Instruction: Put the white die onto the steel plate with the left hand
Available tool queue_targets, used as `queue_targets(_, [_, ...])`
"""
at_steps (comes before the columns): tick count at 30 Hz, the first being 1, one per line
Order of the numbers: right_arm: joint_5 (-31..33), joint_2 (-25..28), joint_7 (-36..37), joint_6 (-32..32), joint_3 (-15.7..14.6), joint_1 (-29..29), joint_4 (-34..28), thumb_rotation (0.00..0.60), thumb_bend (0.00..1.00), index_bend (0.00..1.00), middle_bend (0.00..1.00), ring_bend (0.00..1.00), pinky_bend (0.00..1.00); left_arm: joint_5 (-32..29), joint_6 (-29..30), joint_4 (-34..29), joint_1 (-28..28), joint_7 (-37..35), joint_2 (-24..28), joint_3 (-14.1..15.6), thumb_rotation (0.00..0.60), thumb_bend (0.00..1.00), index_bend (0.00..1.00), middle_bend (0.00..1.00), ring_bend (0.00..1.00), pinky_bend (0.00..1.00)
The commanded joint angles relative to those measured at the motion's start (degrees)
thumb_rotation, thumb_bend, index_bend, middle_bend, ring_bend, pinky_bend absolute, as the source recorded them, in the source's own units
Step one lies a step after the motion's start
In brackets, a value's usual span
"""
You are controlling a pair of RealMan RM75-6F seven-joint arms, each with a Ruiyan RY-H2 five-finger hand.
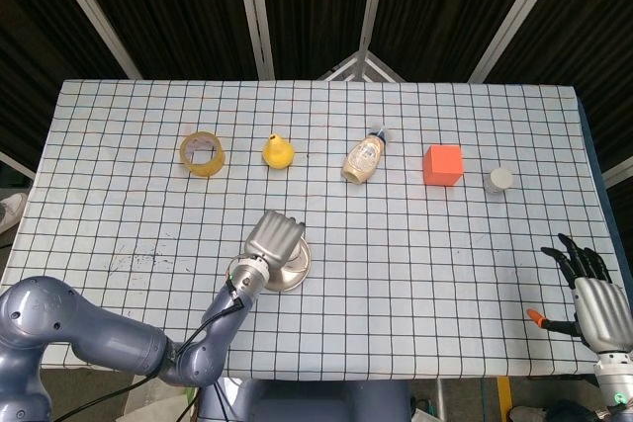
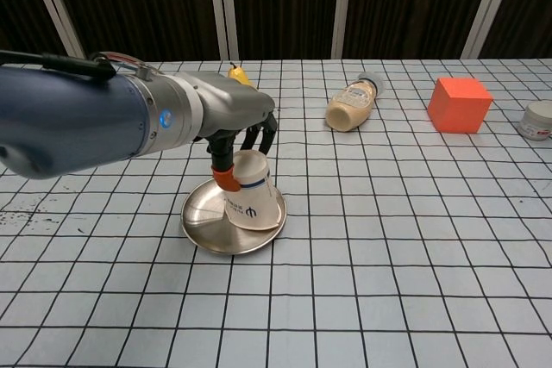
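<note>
An upside-down white paper cup with a blue band and a dark mark stands nearly straight on the steel plate (image 2: 205, 228). Its lower edge rests on the plate's right half. My left hand (image 2: 242, 138) holds its top from above, the orange-tipped thumb on its left side. In the head view the left hand (image 1: 277, 237) covers the cup and most of the plate (image 1: 298, 271). My right hand (image 1: 594, 300) hovers at the table's near right corner, fingers spread, holding nothing.
Along the far row lie a yellow tape roll (image 1: 202, 153), a yellow pear (image 1: 278, 151), a bottle on its side (image 2: 352, 108), an orange cube (image 2: 459, 103) and a small white jar (image 2: 536, 120).
</note>
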Motion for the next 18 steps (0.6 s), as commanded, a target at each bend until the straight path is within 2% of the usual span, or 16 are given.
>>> queue_targets(1, [0.0, 0.0, 0.0, 0.0, 0.0, 0.0, 0.0, 0.6, 0.14, 0.2, 0.03, 0.1, 0.0, -0.6, 0.0, -0.3, 0.2, -0.5, 0.3, -0.5, 0.6, 0.43, 0.46, 0.47, 0.65, 0.7])
queue_targets(13, [0.2, -0.1, -0.1, -0.2, 0.0, 0.1, 0.1, 0.6, 0.14, 0.2, 0.03, 0.1, 0.0, -4.9, -2.3, -1.6, 0.3, -0.4, 2.3, -1.2, 0.6, 0.43, 0.46, 0.47, 0.65, 0.7])
queue_targets(18, [0.0, -0.1, -0.2, -0.3, 0.0, 0.1, 0.1, 0.6, 0.14, 0.2, 0.03, 0.1, 0.0, -2.6, 0.4, -0.5, -0.6, 2.3, 2.8, 0.2, 0.6, 0.43, 0.46, 0.47, 0.65, 0.7])
